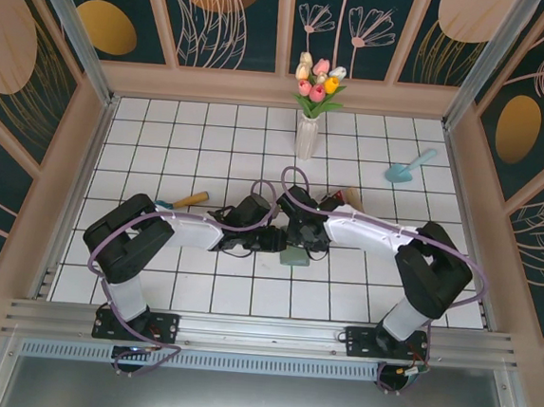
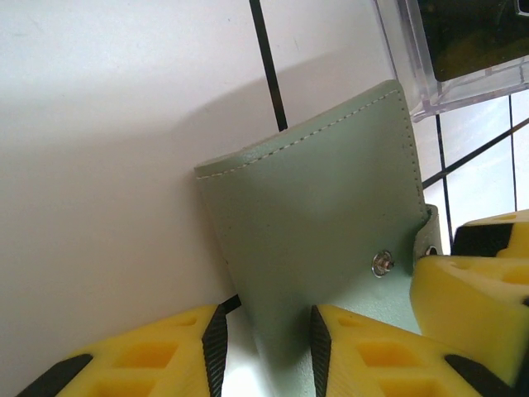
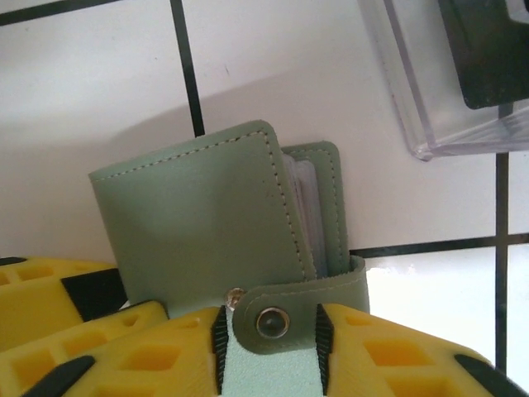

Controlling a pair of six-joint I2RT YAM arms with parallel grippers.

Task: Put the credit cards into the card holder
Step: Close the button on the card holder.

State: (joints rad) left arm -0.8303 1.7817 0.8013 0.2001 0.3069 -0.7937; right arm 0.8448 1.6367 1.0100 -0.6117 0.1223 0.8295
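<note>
Tiled table (image 1: 163,137); card holder (image 3: 198,207) between the part-open fingers of left tool (image 2: 264,351), right tool (image 3: 269,351).

The top camera looks down on the whole table (image 1: 163,137) from behind. Both wrist cameras, very close, share the card holder (image 2: 322,231) and box (image 3: 421,107).
</note>
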